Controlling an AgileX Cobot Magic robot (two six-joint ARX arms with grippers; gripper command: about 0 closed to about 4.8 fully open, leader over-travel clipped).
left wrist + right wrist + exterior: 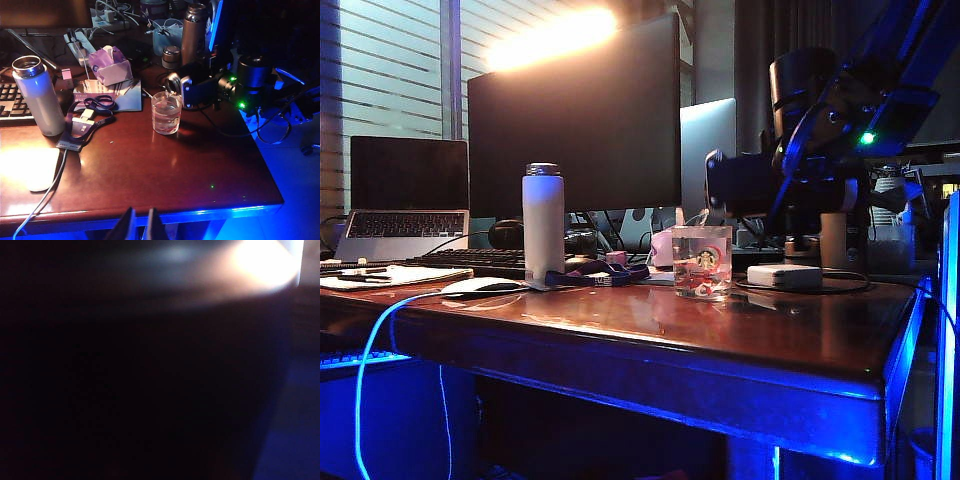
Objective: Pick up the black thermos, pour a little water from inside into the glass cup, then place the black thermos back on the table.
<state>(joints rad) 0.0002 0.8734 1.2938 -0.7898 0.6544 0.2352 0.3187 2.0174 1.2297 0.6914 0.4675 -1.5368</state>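
The black thermos (740, 185) lies tipped almost level above the table (620, 320), its silvery mouth (173, 83) over the rim of the glass cup (166, 114). My right gripper (800, 170) is shut around the thermos body (195, 86), to the right of the cup. The cup (701, 260) stands upright on the table (175, 170) with some water in it. In the right wrist view the dark thermos wall (140, 390) fills the picture and hides the fingers. My left gripper (141, 212) hangs beyond the table's front edge, shut, holding nothing.
A white bottle (543, 220) stands left of the cup, with a lanyard (85, 120) and a mouse (480, 287) nearby. A purple tissue box (110, 65), a bronze bottle (194, 32), a monitor (575, 110) and a laptop (408, 195) stand behind. A white adapter (784, 276) lies right of the cup.
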